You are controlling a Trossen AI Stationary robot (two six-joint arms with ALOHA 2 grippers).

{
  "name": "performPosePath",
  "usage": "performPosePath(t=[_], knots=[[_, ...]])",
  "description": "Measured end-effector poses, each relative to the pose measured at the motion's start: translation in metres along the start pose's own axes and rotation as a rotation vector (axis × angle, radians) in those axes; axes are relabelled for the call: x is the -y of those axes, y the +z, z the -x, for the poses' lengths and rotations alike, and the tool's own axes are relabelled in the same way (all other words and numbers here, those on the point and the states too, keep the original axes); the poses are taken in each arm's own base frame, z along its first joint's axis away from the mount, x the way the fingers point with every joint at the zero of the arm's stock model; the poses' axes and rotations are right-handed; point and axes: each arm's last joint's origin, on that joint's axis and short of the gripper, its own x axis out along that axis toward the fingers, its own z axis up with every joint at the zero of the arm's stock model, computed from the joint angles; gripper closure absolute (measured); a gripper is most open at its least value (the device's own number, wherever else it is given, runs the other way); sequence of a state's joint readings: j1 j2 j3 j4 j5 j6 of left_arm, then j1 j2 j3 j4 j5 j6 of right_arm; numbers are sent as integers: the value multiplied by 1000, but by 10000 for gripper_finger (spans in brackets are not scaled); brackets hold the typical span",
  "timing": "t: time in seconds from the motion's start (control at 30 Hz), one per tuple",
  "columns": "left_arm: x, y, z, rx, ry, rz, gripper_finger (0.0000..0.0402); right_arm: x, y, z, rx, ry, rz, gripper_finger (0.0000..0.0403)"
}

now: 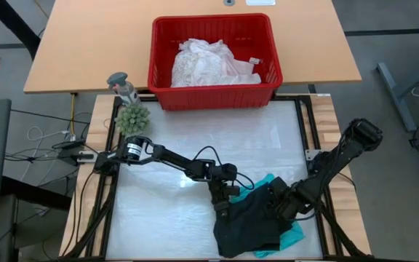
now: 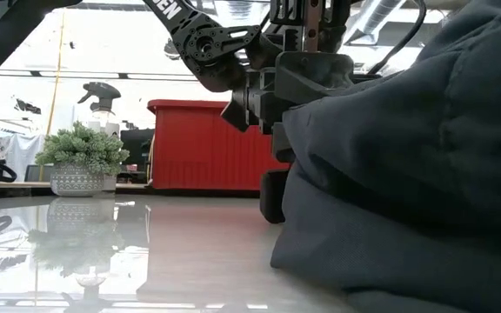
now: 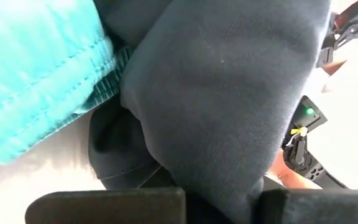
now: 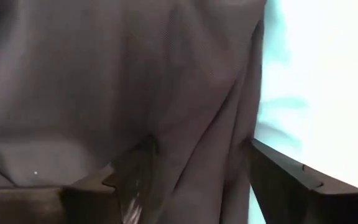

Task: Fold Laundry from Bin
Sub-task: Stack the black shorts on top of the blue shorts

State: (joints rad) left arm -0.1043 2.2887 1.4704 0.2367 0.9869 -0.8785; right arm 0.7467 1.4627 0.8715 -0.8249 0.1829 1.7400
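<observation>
On the white table (image 1: 173,145), both grippers meet the black garment (image 1: 249,222): left (image 1: 222,206) clamped, right (image 1: 284,206) spread.

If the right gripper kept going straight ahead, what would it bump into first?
The black garment. The right gripper has its jaws open with that dark cloth bunched between and right in front of them, so it would probably just push deeper into it.

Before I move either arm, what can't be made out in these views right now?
- Right gripper, high view: buried in the black garment; whether it grips cloth is unclear.
- Teal garment, high view: mostly covered by the black one; its shape is hidden.
- Red bin, high view: only the white lacy top shows; anything beneath is hidden.
- Low view: the black garment blocks the picture's right side.
</observation>
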Motion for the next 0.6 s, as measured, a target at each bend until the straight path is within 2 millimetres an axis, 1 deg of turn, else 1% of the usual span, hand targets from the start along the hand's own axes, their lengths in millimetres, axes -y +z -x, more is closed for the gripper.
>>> performPosePath(t=[0.1, 0.17, 0.27, 0.4, 0.43, 0.47, 0.6], knots=[[0, 0, 0, 2, 1, 2, 392, 1, -1, -10, -28, 7, -6, 157], [0, 0, 0, 3, 2, 6, 392, -1, 0, -15, -58, 8, -6, 187], [0, 1, 1, 4, 1, 16, 392, -3, 1, -16, -85, 25, 12, 255], [-1, 2, 3, 2, -4, 40, 392, -4, 4, -13, -96, 47, 18, 369], [-1, 2, 4, 2, -6, 46, 392, -4, 5, -12, -98, 54, 25, 381], [-2, 3, 5, 2, -8, 54, 392, -5, 5, -11, -99, 59, 29, 384], [0, 5, 11, -1, -25, 107, 392, -10, 10, 0, -102, 97, 19, 384]])
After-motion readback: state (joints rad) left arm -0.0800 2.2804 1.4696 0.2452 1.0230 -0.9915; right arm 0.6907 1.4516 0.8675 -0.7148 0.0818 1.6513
